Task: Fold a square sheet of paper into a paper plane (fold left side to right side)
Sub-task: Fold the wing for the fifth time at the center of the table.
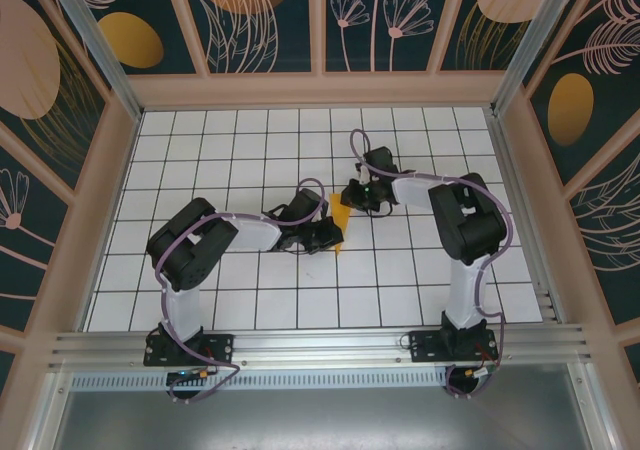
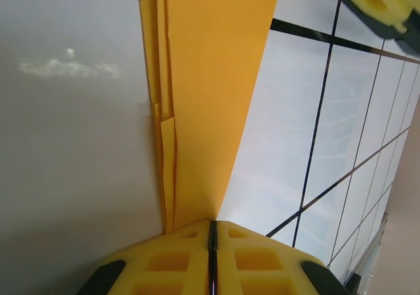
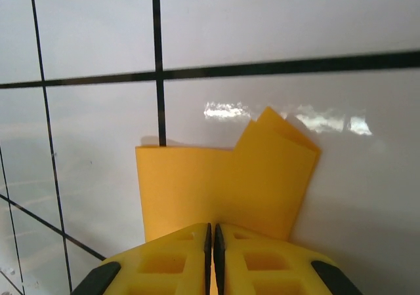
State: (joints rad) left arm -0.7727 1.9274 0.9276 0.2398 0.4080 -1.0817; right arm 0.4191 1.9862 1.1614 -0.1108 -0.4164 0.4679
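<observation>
Folded paper (image 1: pixel 341 219) on white gridded table (image 1: pixel 250 300), floral walls (image 1: pixel 270 10) around.

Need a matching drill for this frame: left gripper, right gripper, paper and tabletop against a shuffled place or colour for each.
Things:
1. left gripper
2. right gripper
3. folded paper
4. table

Descriptions:
A. white with black grid lines
B. orange-yellow
C. partly open at the paper's end farther from the arm bases
D. shut on the paper's end nearer the arm bases

Pairs: 1-D, 2-C, 3-B, 4-A
</observation>
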